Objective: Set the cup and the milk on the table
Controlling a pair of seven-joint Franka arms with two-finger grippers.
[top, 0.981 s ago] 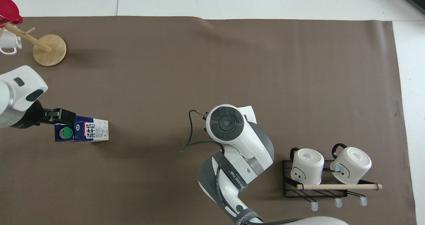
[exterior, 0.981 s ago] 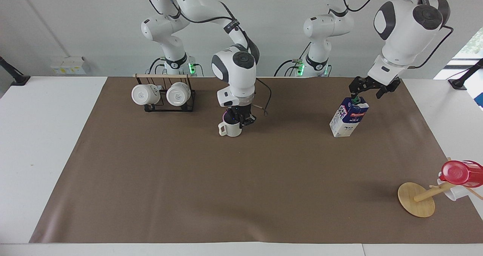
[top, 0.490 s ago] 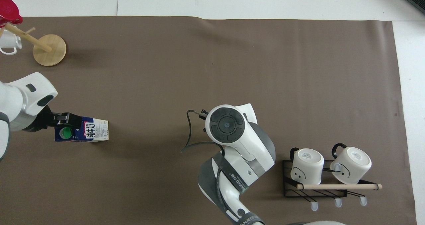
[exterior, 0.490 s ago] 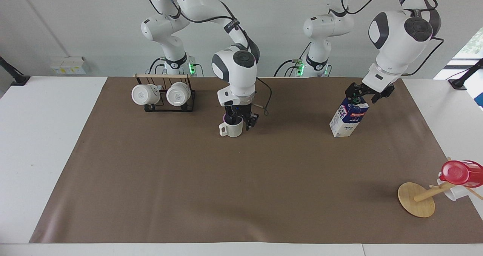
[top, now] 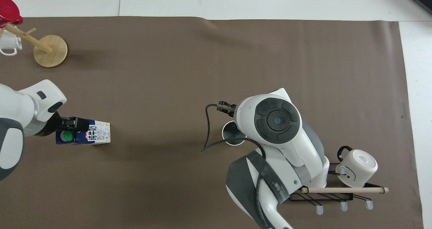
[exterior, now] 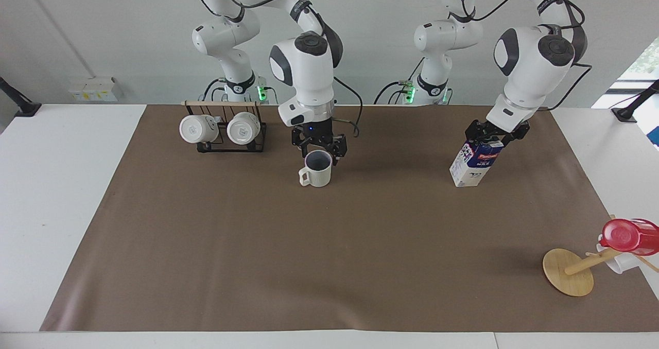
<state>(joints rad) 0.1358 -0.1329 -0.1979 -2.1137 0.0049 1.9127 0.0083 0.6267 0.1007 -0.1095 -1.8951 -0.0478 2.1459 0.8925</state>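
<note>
The off-white cup with a grey-purple inside stands upright on the brown mat of the table, its handle toward the right arm's end. My right gripper hangs open just above the cup's rim, apart from it. In the overhead view the right arm's hand covers a small part of the cup. The blue-and-white milk carton stands on the mat toward the left arm's end, green cap up. My left gripper is open at the carton's top, its fingers spread to either side.
A black wire rack with a wooden bar holds two white mugs near the right arm's base. An upright wooden mug tree carries a red cup and a white mug at the mat's corner toward the left arm's end, farthest from the robots.
My right gripper has opened, let go of the cup and risen above its rim. The left arm's hand has moved down, the gripper staying at the carton's top.
</note>
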